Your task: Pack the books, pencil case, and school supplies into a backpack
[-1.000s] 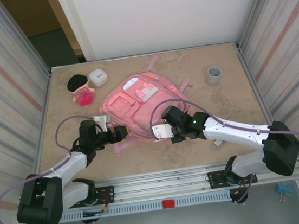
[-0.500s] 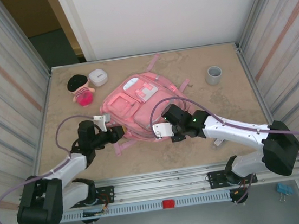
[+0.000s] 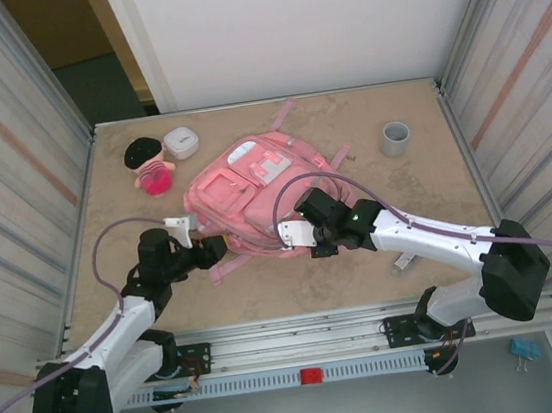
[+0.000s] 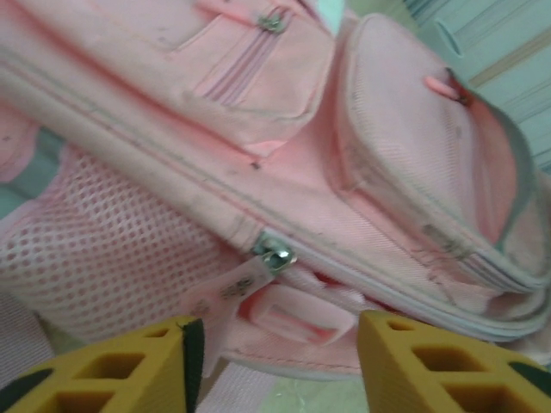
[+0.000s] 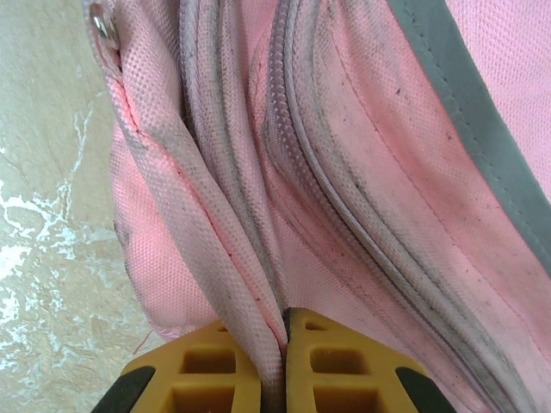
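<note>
My right pincer (image 5: 284,320) is clenching a fold of the pink backpack (image 5: 448,172). The fabric is running up between my two yellow pads, and a zip track (image 5: 344,202) is curving away just right of the fold. Bare counter (image 5: 43,224) is lying to the left of it. My left pincer (image 4: 277,334) is standing released, jaws apart, facing the backpack's side. A metal zip pull (image 4: 274,255) with its pink tab is hanging just ahead of the gap, a mesh pocket (image 4: 112,249) is sitting to its left, and the front pockets (image 4: 258,77) are lying further beyond.
</note>
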Available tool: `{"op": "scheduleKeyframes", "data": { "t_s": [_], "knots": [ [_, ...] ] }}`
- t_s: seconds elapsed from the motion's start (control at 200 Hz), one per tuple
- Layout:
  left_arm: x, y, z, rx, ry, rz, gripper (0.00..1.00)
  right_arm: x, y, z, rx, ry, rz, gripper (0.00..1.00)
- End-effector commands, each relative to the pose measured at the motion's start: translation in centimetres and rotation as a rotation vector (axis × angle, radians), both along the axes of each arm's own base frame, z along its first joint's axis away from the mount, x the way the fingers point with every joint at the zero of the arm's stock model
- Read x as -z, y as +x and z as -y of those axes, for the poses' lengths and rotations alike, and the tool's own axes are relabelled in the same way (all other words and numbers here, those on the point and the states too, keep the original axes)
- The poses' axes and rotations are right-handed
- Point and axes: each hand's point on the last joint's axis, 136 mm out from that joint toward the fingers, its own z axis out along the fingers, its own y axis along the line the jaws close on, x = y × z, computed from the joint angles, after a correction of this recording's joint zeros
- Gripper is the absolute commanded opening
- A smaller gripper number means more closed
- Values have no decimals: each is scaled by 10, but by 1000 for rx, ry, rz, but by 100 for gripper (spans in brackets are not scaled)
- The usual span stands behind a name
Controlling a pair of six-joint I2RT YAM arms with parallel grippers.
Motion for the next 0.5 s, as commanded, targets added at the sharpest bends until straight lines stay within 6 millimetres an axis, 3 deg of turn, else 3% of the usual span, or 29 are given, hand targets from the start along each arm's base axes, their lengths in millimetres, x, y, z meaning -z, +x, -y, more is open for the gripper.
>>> {"op": "scheduleKeyframes", "data": {
  "t_s": [0.0, 0.155, 0.266, 0.496],
  "knots": [
    [18, 1, -8, -29, 59, -40, 57, -27, 15, -8, 57, 87, 45, 0],
    [20, 9, 2, 2, 21, -63, 72, -27, 12, -10, 47, 92, 29, 0],
    [16, 14, 11, 28, -27, -66, 75, -28, 13, -8, 52, 94, 27, 0],
    [-4, 11, 30, 154, -115, 12, 56, -32, 15, -2, 70, 130, 9, 0]
  ]
}}
